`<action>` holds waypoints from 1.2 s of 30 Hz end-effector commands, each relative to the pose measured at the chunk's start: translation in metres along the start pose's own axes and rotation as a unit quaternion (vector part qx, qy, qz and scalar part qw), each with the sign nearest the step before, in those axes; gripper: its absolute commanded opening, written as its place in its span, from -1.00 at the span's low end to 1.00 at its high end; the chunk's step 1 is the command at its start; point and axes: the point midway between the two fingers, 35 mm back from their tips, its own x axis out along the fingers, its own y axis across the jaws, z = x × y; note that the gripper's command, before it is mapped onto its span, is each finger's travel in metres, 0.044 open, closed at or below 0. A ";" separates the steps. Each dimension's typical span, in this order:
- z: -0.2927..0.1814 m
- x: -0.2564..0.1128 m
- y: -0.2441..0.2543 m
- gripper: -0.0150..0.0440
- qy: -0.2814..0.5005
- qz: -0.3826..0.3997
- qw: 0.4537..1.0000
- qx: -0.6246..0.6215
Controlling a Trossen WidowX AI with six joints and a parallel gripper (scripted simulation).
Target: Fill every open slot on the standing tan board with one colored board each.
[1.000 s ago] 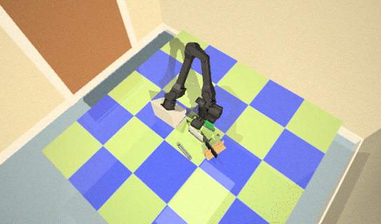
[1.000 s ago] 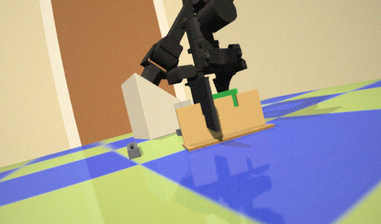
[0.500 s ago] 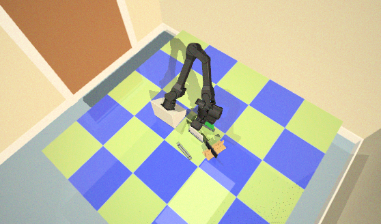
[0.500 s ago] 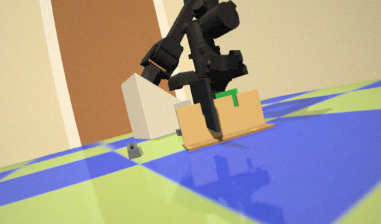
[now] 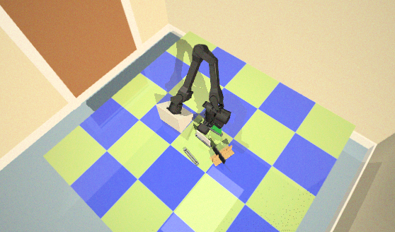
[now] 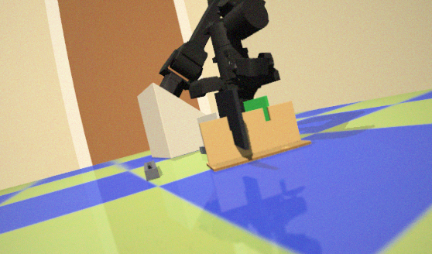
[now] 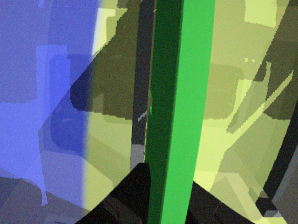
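The tan board (image 5: 230, 151) (image 6: 282, 121) stands upright on the floor. A black board (image 5: 218, 151) (image 6: 233, 118) sits crosswise in it near the middle. An open slot shows right of it in the exterior view, with green visible through it. My gripper (image 7: 153, 173) is shut on the green board (image 5: 216, 130) (image 6: 255, 104) (image 7: 191, 100), which stands upright behind the tan board. Its lower edge is hidden, so I cannot tell whether it is clear of its holder. A whitish board (image 5: 203, 138) (image 6: 208, 118) stands in a holder beside it. Other slots are hard to make out.
An empty grey holder (image 5: 191, 156) (image 6: 152, 171) lies left of the tan board. The pale, block-shaped base (image 5: 175, 118) (image 6: 173, 124) of the arm stands behind the holders. The whitish board's holder is close to my gripper.
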 end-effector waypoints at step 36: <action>0.000 -0.091 0.000 -0.49 -0.002 -0.002 1.000 -0.002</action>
